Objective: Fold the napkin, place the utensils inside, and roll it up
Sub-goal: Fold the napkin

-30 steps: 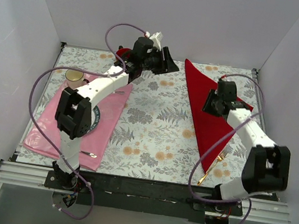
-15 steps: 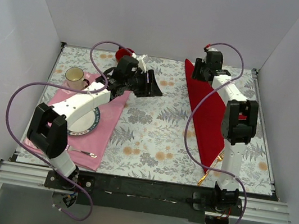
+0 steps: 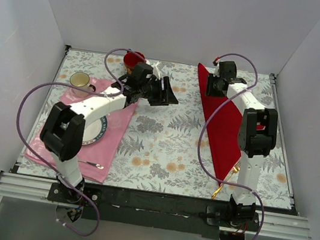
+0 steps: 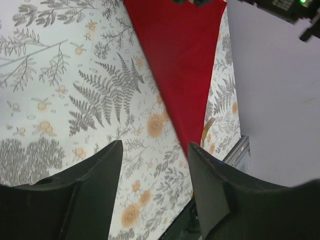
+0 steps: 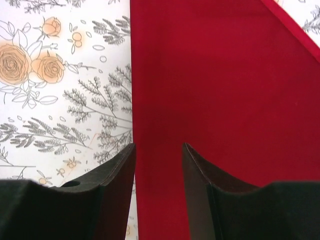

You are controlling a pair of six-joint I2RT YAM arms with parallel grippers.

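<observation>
**Bench layout.** The bench [image 3: 161, 148] carries a floral cover. The napkin [image 3: 224, 139] lies flat on the right half as a long red triangle. 1 point is at the far edge and 1 point is near the front edge. A gold utensil [image 3: 219, 190] lies beside the near point of the napkin, angled toward the front rail. The left wrist view shows the same utensil [image 4: 207, 127] lying at the right edge of the napkin [image 4: 177, 60]. How many gold pieces lie there cannot be determined.

**Right gripper.** The right gripper [image 3: 214, 87] is at the far end of the napkin. Its 2 fingers are released and hold nothing. In the right wrist view the gripper [image 5: 157, 147] points down at the cloth. The left finger is over the floral cover, just beside the long left edge of the napkin [image 5: 210, 75]. The right finger is over red fabric. Contact with the cloth cannot be determined.

**Left gripper.** The left gripper [image 3: 169, 97] is above the far centre of the bench, well apart from the napkin. The left wrist view shows the gripper [image 4: 155, 147] released, with bare floral cover between its fingers.

**Other items.** A pink placemat [image 3: 119, 126] lies on the left half. It carries a plate [image 3: 96, 131], partly hidden by the left arm, and a silver utensil [image 3: 93, 164] near the front. A cup [image 3: 81, 81] stands at its far corner. A red round object [image 3: 133, 60] sits at the far edge.
</observation>
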